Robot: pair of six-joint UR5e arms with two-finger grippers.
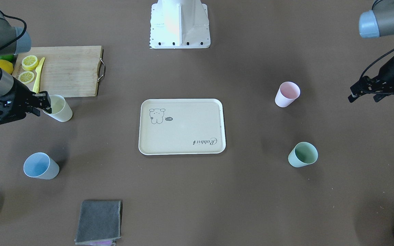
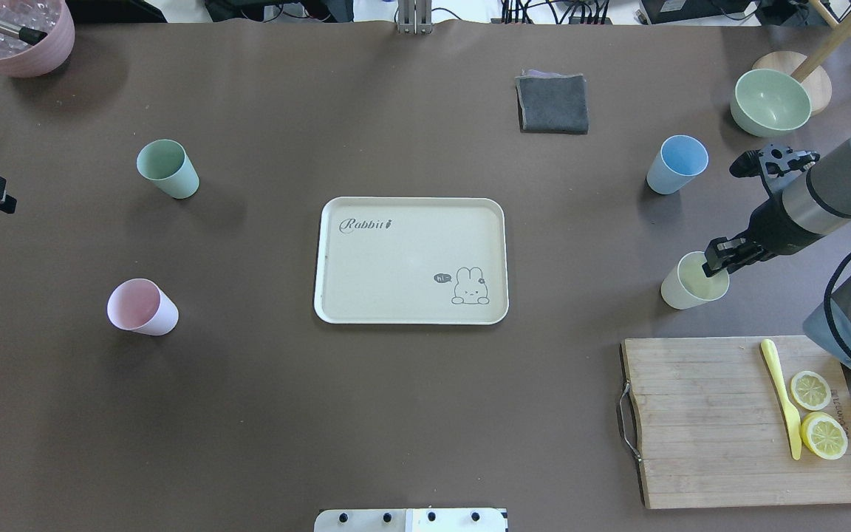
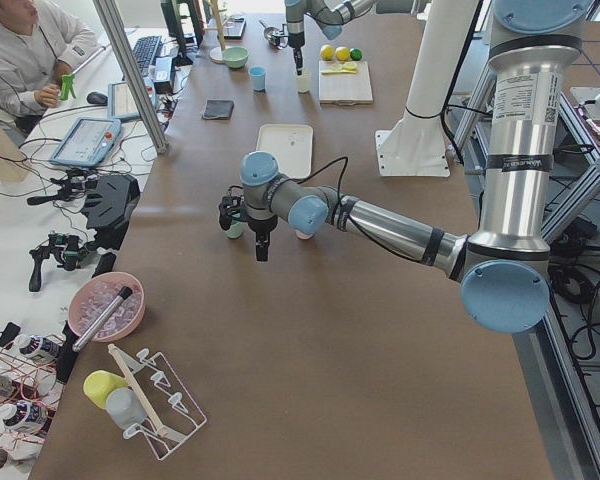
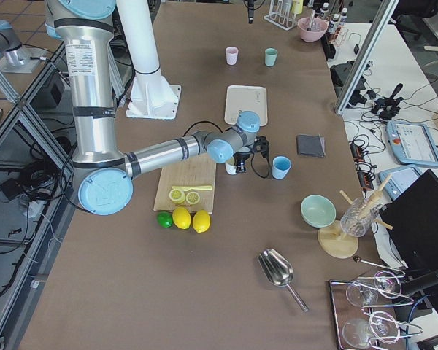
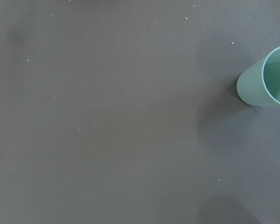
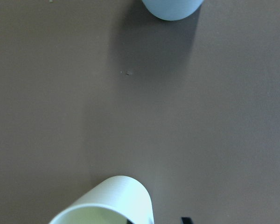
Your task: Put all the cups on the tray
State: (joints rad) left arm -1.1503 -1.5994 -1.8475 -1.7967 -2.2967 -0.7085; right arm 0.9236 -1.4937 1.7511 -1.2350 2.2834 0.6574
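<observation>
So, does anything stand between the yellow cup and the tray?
Nothing visible does. Only bare table lies between the yellow cup and the tray; the blue cup and the cutting board sit off to either side.

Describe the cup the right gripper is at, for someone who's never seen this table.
Find the wooden cutting board. Just past its edge away from the robot stands a pale yellow cup, the right gripper at its rim. The neighbouring cup is light blue.
</observation>
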